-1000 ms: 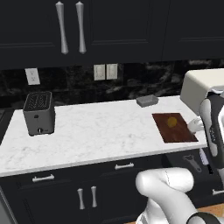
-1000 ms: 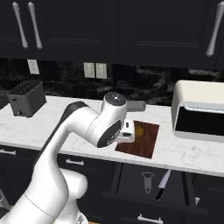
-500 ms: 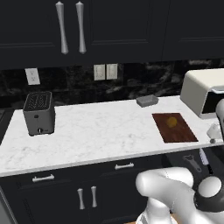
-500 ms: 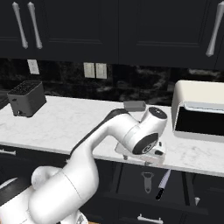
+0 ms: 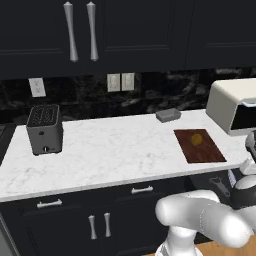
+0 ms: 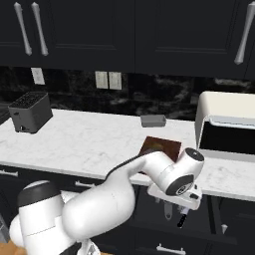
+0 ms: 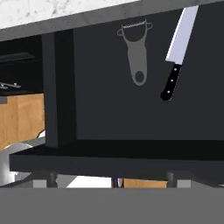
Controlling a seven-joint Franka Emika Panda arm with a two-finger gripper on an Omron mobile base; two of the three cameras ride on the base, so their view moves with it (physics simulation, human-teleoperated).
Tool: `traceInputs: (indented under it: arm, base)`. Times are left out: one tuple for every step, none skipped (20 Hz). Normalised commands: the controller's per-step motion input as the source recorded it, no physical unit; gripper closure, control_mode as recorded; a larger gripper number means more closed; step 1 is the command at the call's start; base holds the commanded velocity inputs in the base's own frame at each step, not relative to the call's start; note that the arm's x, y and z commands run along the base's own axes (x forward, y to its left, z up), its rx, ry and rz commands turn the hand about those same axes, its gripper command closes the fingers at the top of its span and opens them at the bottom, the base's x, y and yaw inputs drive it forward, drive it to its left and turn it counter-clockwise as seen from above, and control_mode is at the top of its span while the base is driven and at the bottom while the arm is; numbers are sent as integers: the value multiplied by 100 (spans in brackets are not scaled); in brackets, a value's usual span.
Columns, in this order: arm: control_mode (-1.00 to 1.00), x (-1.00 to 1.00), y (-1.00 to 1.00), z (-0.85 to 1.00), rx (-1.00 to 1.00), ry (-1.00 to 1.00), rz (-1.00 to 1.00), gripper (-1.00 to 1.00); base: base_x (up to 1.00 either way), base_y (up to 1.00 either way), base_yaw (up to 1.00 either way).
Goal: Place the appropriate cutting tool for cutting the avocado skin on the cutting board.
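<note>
Dark drawer [image 7: 144, 87] is what I see from the hand view, pulled open below the counter edge. Two tools lie flat in it: a grey peeler [image 7: 136, 52] and a knife [image 7: 178, 50] with a black handle and a shiny blade. They are near each other but not touching. The knife is the one I want, I think, because it can cut through avocado skin.

The cutting board [image 5: 198, 145] sits up on the white counter [image 5: 110, 150], near the right end and close to the front edge. A small yellow thing [image 5: 196, 139] lies on it. A big white box with a dark door [image 6: 229, 127] stands just beside the board at the right end. A small grey block [image 5: 167, 115] sits near the back edge, and a toaster [image 5: 44, 129] stands far off at the left end.

My gripper [image 6: 175, 199] hangs low in front of the counter, by the open drawer. Its jaws are wide apart and hold nothing.

To do this step well, I should go to the black handle, not the blade. I should turn the hand so the fingers sit on each side of the handle, come down straight, and stay away from the peeler. I should close only when the handle is right between the fingers.
</note>
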Motion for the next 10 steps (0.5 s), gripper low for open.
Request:
traceInputs:
  arm:
    - [-100, 36, -20, -71, 0, 3, 0, -100]
    - [-100, 42, -15, -64, 0, 4, 0, -100]
    - [-100, 43, -12, -66, 0, 5, 0, -100]
    - [-100, 45, -18, -63, 0, 7, 0, -100]
    - [-100, 39, -34, -68, 0, 5, 3, -100]
    - [-100, 37, -31, -68, 0, 5, 2, -100]
    - [-100, 36, -20, -66, 0, 9, 2, -100]
    - [-100, 30, -23, -67, 0, 9, 2, -100]
    - [-100, 16, -35, -70, 1, 7, 3, -100]
    - [-100, 9, -35, -69, 3, 9, 3, -100]
  base:
    - [0, 0, 0]
    - [0, 0, 0]
    - [0, 0, 0]
    - [0, 0, 0]
    - [0, 0, 0]
    - [0, 0, 0]
    - [0, 0, 0]
    - [0, 0, 0]
    - [0, 0, 0]
    - [0, 0, 0]
